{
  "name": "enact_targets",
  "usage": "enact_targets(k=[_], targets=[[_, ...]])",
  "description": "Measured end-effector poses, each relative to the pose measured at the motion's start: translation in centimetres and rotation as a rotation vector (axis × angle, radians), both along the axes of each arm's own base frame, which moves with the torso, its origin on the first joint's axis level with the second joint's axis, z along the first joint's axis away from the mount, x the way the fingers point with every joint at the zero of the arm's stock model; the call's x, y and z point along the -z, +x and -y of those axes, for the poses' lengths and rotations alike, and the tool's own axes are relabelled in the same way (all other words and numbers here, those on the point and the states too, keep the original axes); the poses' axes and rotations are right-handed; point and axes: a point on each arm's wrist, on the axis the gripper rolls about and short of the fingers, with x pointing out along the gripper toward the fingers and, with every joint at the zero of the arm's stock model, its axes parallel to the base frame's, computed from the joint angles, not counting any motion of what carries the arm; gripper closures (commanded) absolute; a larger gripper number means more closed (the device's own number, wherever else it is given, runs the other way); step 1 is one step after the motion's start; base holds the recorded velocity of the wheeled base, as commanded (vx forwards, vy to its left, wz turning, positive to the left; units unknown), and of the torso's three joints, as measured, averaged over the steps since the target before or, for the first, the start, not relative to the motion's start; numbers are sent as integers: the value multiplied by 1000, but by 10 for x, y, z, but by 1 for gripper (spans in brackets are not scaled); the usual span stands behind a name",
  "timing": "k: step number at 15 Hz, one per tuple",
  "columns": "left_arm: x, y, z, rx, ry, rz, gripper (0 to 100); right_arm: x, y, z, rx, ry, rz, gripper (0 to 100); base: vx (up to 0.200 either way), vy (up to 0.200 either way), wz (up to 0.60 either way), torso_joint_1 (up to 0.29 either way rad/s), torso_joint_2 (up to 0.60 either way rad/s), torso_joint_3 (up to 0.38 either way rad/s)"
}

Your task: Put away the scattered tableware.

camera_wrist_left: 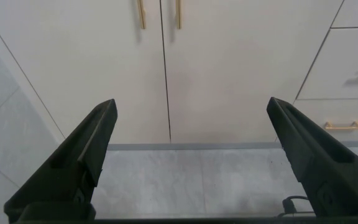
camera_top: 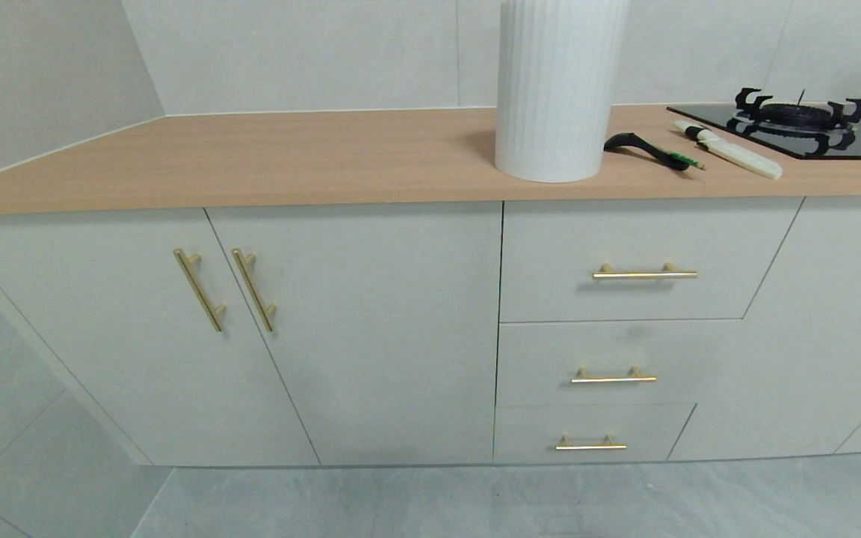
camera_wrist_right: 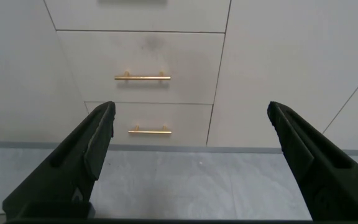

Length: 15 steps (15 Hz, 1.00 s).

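On the wooden countertop, right of a tall white ribbed container, lie a black-handled utensil with a green tip and a cream-coloured knife with a black band. My left gripper is open and low, facing the double cabinet doors with nothing between its fingers. My right gripper is open too, facing the lower drawers, and holds nothing.
A black gas hob sits at the counter's far right. Three drawers with gold bar handles stack below the utensils. Two cabinet doors with gold handles stand to the left. Grey tile floor lies in front.
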Motion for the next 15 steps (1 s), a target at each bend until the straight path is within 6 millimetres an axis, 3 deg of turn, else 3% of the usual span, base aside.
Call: enact_targets(k=[6,10,15], targets=[[0,0,0,0,0,0,0,-2,0,0,1,5,11,0,0,0,0,0,0,0],[0,0,0,0,0,-1,0,-31,-7,-2,-82,42,65,0,0,0,0,0,0,0],[0,0,0,0,0,0,0,-52,14,-4,-183,53,-99,0,0,0,0,0,0,0]])
